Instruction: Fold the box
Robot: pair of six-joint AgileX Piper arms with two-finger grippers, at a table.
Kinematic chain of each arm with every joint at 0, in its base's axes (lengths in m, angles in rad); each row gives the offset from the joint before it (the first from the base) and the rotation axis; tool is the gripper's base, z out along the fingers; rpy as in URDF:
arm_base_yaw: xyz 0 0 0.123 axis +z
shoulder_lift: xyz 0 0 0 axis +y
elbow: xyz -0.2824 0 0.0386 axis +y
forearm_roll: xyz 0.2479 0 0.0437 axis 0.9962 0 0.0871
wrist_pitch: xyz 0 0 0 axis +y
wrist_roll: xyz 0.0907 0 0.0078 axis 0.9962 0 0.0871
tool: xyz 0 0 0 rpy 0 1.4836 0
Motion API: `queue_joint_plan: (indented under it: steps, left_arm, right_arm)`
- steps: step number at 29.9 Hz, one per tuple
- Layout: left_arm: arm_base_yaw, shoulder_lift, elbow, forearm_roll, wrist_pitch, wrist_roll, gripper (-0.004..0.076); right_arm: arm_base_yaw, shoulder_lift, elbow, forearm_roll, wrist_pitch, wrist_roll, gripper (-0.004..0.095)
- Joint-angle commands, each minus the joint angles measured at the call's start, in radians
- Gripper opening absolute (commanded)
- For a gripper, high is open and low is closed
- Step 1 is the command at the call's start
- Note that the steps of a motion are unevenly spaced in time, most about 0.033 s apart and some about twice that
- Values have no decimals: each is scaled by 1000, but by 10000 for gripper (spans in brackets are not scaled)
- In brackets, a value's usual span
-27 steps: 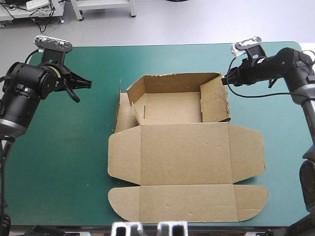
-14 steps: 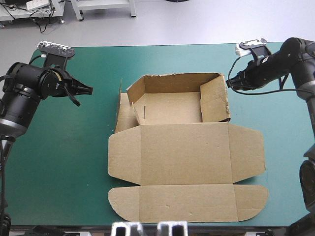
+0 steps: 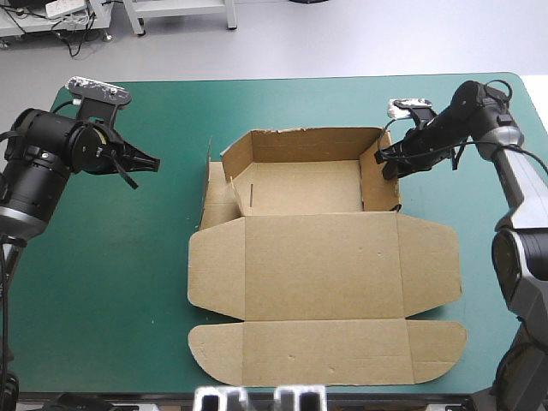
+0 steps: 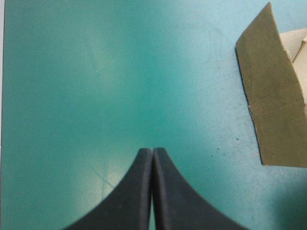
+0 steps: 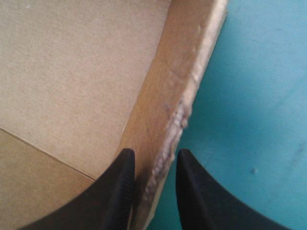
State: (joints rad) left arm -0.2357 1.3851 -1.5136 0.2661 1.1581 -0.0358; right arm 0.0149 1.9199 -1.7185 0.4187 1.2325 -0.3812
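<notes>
Left arm: raised over the left part of the counter (image 3: 111,282), well apart from the box (image 3: 321,265). Left gripper (image 3: 144,162) turned toward the box; in the left wrist view, left gripper (image 4: 152,149) pressed together into one pointed arch above the teal-green cover (image 4: 72,72).

Right arm: reaching in from the counter's right edge, bent down to the right wall of the box. Right gripper (image 3: 387,164) part open around the upper edge of this wall. In the right wrist view, right gripper (image 5: 153,155) with one black finger (image 5: 122,191) on the inner side of the wall, the other on the outer side over the cover, the board between them.

Box: brown, open, in the middle of the counter. Far half a tray with back, left and right walls raised; inside, only bare brown floor. Near half the lid, flat toward the counter's near edge, with rounded flaps at both sides.

Hard to make out: a loose flap outside the left wall, leaning, partly hidden. In the left wrist view only one corner of the box (image 4: 273,110), cut off. Right fingertips in the high view dark against the wall, not separable.
</notes>
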Motion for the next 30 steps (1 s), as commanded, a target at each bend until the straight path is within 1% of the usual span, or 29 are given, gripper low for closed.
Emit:
queue_joint_plan:
  steps: [1,4,5,7,8,9,13,16,18,20,22,24,27,30]
  left_arm:
    - [-1,-32,-32,17,-34,0,-8]
    - [-1,-32,-32,17,-34,0,-8]
    - [-1,-32,-32,17,-34,0,-8]
    - [-1,-27,-32,32,-58,19,-8]
    - [1,-21,-32,52,-70,17,-8]
    - [10,-14,-32,61,-79,15,-8]
    - [110,12,-32,-43,-161,15,-8]
    - [244,25,-34,-239,-240,28,-6]
    - [346,38,-34,-396,-253,76,-7]
    - [465,61,-34,-603,-228,186,-7]
    - [547,85,-34,-731,-190,266,-7]
    - [615,103,-34,-832,-179,332,-7]
    - [702,128,-34,-1004,-173,440,-7]
    - [772,161,-34,-1198,-111,550,-7]
  right_arm:
    - [-1,-5,-27,83,21,-12,288]
    - [-1,32,-27,141,21,-12,285]
    - [-1,42,-27,154,21,-12,266]
    - [-1,49,-27,166,21,-23,160]
    - [-1,47,-27,177,21,-43,50]
    - [-1,42,-27,188,21,-49,-25]
    - [-1,-2,-32,240,21,-49,-12]
    - [-1,-66,-34,256,21,-51,-13]
    - [-1,-120,-34,258,19,-59,-13]
    - [-1,-174,-34,260,10,-66,-14]
    - [-1,-223,-34,274,-2,-73,-21]
    - [-1,-270,-34,312,-6,-91,-23]
    - [-1,-339,-34,407,-4,-128,-23]
    - [-1,-396,-34,525,-18,-167,-23]
